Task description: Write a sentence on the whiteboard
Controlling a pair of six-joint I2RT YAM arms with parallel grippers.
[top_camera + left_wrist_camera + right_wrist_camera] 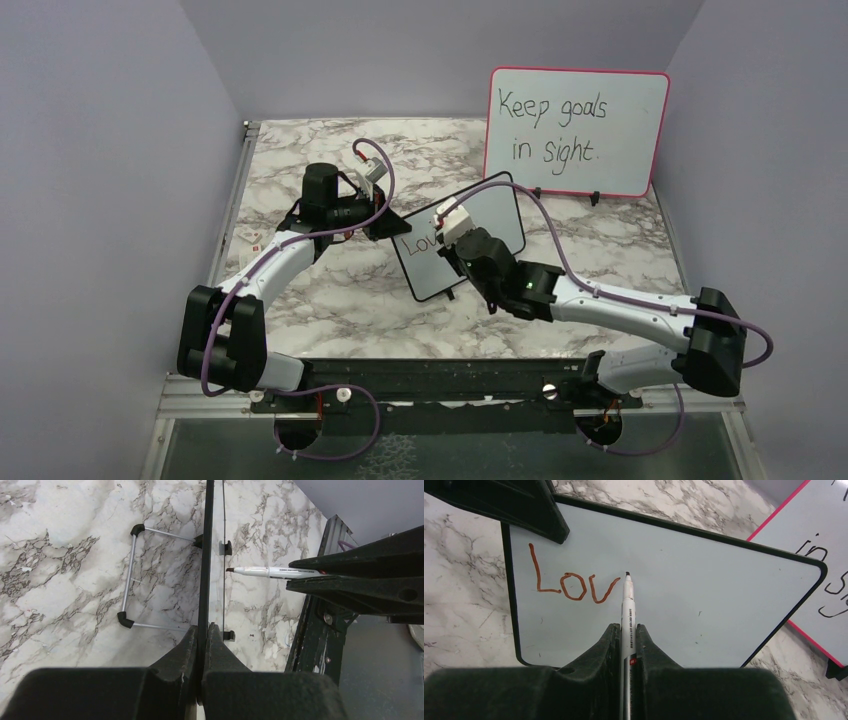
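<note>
Writing under way: right gripper (627, 630) pinches the marker (627, 600), tip mid-frame beside the unfinished sentence (574, 586), "Lov". Left gripper (204, 628) clamps the whiteboard (704, 600) edge. An "e" likely comes next and calls for steady tip contact.

A pink-framed board (577, 130) stands upright at the far right of the marble counter (330, 290), against the lilac back wall (440, 50). Black handwriting on it reads "Keep goals in sight". A small white tag (250, 238) lies near the counter's left edge.
</note>
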